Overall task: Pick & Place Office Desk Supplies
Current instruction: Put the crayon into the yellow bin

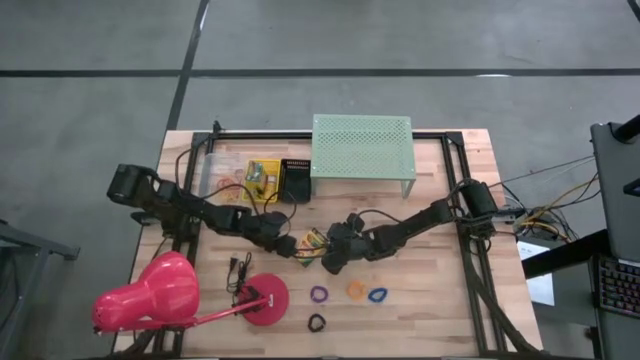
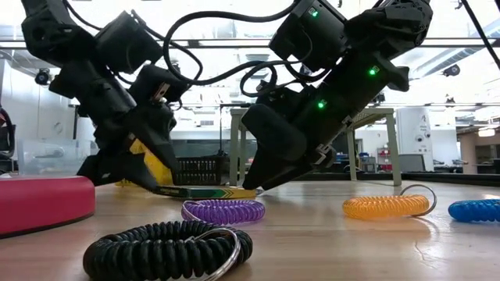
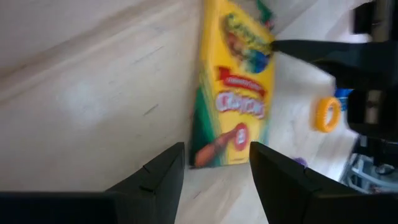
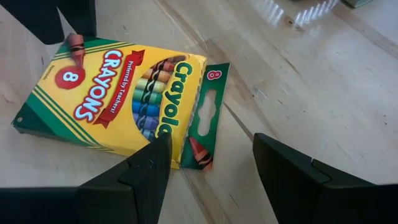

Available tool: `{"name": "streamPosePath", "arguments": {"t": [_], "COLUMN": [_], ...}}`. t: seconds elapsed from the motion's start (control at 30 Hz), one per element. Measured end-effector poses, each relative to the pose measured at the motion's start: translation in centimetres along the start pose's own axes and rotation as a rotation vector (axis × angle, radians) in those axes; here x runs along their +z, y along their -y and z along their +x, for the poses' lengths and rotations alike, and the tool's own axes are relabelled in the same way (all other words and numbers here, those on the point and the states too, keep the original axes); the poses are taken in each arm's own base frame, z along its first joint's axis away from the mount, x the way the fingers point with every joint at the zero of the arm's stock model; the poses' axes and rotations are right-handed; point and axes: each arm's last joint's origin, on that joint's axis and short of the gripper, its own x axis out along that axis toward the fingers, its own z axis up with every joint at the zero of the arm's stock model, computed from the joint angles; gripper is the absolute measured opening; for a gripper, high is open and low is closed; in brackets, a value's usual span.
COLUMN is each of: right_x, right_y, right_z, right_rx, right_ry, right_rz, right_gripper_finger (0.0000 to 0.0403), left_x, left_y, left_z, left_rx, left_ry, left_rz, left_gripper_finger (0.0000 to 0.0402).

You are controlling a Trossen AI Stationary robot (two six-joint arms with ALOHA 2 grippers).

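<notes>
Yellow crayon box [image 4: 118, 99] lies flat between both arms' open jaws.

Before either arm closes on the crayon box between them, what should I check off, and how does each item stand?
1. Crayon box lies flat on the table: ok.
2. Left end effector open, fingers straddling the box's end: ok.
3. Right end effector open at the flap end: ok.
4. Purple ring loop apart from the box: ok.
5. Which arm should grasp: cannot tell.
</notes>
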Motion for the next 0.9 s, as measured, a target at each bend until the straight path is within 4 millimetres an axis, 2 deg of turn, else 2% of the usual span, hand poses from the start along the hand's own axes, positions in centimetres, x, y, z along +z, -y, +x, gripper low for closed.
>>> {"name": "streamPosePath", "arguments": {"t": [0.2,0.5,0.9], "right_x": [0.0,0.2,-0.4], "right_y": [0.0,-0.1,-0.1], "right_z": [0.0,0.1,1.5], "right_rx": [0.0,-0.002,-0.005], "right_ry": [0.001,0.047,0.069], "right_rz": [0.0,0.015,0.061], "right_gripper_finger": [0.0226,0.0226,0.0226], "left_x": [-0.3,-0.4,-0.3], "left_y": [-0.3,-0.2,-0.2], "left_z": [0.0,0.0,0.0], "left_rx": [0.016,0.014,0.015], "left_ry": [-0.064,-0.072,-0.065], "left_rz": [-0.032,-0.041,-0.049], "left_gripper_finger": [0.0186,0.0186,0.0186]}}
